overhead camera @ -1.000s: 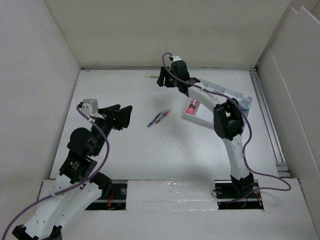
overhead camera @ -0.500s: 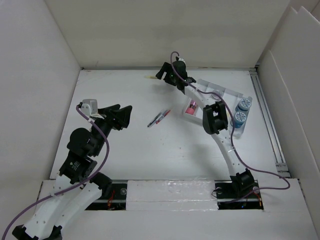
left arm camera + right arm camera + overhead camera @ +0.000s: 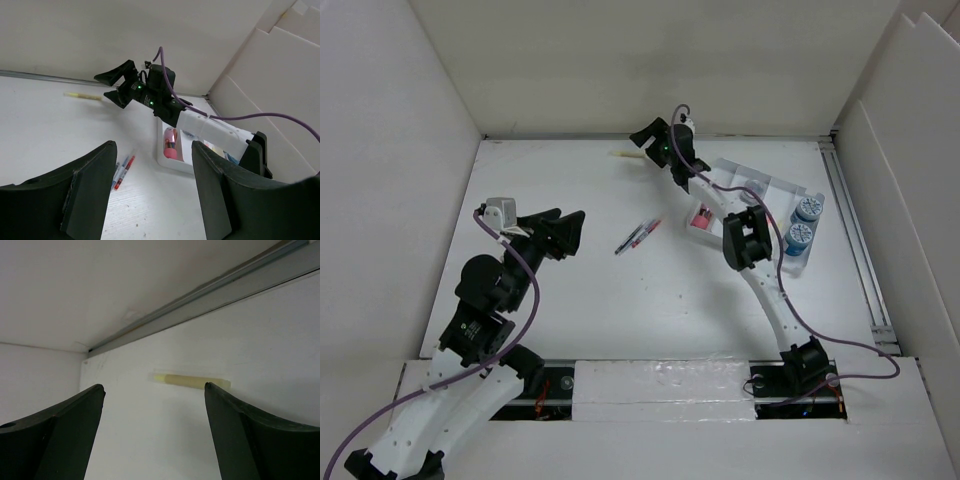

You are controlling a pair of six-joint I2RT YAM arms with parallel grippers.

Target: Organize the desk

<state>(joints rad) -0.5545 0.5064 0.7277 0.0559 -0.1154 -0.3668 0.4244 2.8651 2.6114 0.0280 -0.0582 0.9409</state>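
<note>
On the white desk (image 3: 650,300) a yellow highlighter (image 3: 623,155) lies close to the back wall. My right gripper (image 3: 642,147) hovers just right of it, open and empty. In the right wrist view the highlighter (image 3: 192,381) lies crosswise just beyond the spread fingertips of that gripper (image 3: 155,386). Two or three pens (image 3: 638,237) lie side by side mid-desk. My left gripper (image 3: 575,232) stands open and empty left of them. The left wrist view shows the pens ahead of the left gripper (image 3: 154,145), with the right gripper (image 3: 111,86) and the highlighter (image 3: 82,95) further back.
A white compartmented tray (image 3: 765,185) sits at the back right with a pink item (image 3: 703,216) in its near-left compartment. Two blue-capped bottles (image 3: 801,224) stand at its right end. White panel walls bound the desk; a metal rail (image 3: 855,240) runs along the right side.
My right arm has stretched back and left toward the highlighter, uncovering more of the tray and bottles, and its jaws have spread wider. The left arm has not moved.
</note>
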